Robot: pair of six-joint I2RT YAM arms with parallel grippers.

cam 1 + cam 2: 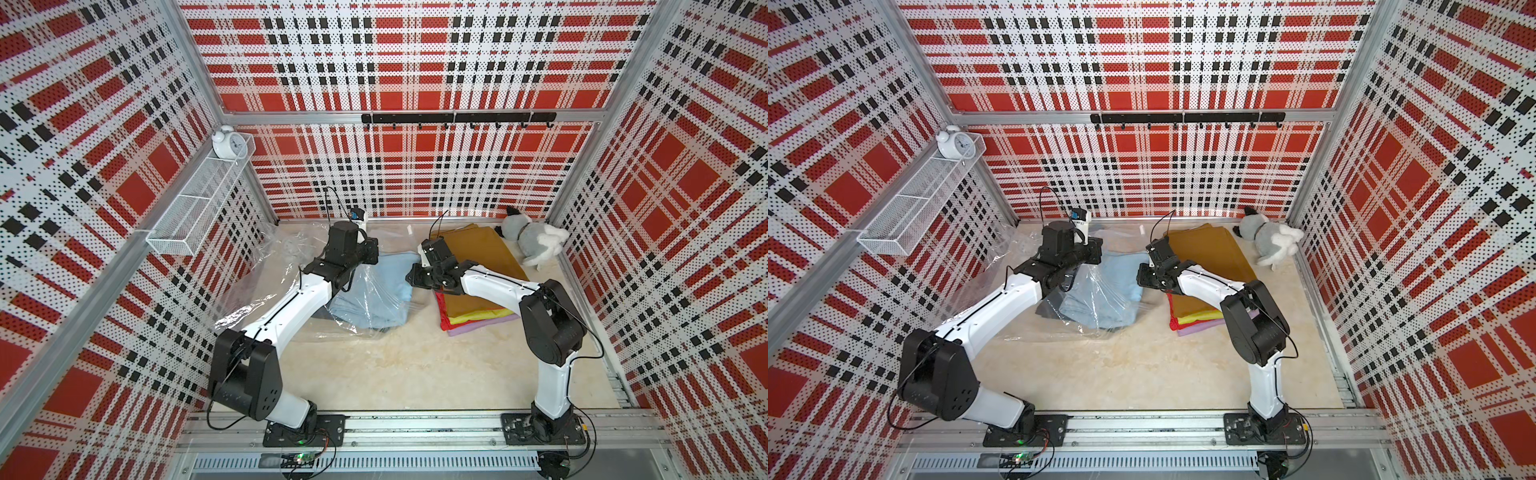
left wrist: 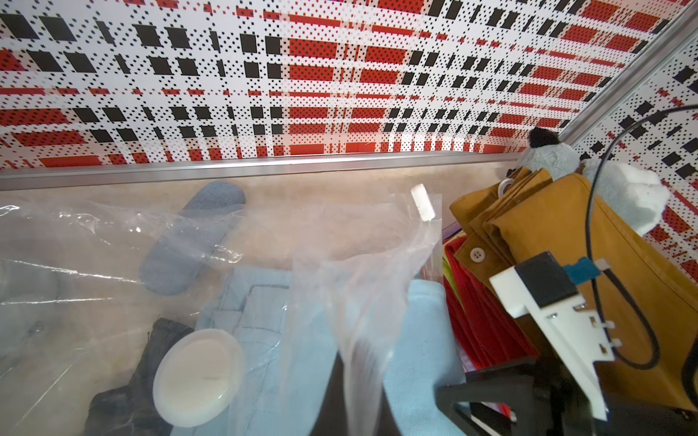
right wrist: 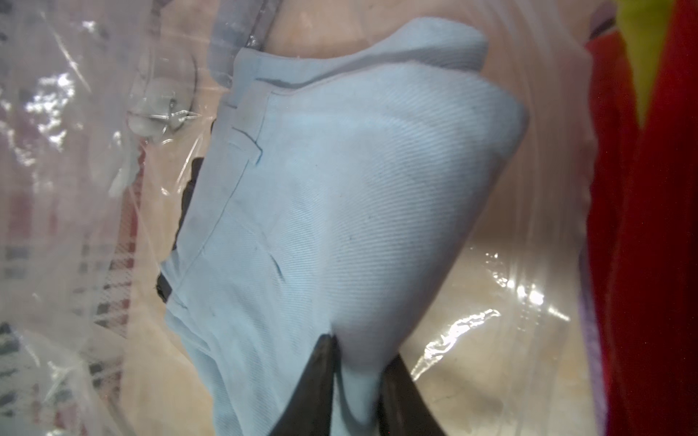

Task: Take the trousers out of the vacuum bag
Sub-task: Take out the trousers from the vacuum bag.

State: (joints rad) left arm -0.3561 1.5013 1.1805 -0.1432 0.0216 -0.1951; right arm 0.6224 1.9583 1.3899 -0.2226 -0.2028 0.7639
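Observation:
The vacuum bag (image 1: 266, 291) lies crumpled at the back left, its round white valve cap (image 2: 198, 377) facing up. The light blue trousers (image 1: 374, 299) lie partly inside its mouth, over dark grey denim (image 2: 128, 396). My left gripper (image 1: 368, 253) is above the bag; its fingers are shut on the film, and a strip of bag film (image 2: 362, 362) runs taut up to it. My right gripper (image 3: 359, 362) pinches a fold of the light blue trousers (image 3: 340, 188) between its jaws at the bag's mouth. A stack of mustard brown trousers (image 1: 478, 253) over red, yellow-green and lilac ones (image 1: 482, 322) lies outside on the right.
A grey-white plush toy (image 1: 532, 239) lies in the back right corner beside the stack. A wire shelf (image 1: 199, 203) with a white alarm clock (image 1: 227, 143) hangs on the left wall. A black hook rail (image 1: 457, 118) crosses the back wall. Bare floor (image 1: 415, 374) lies in front.

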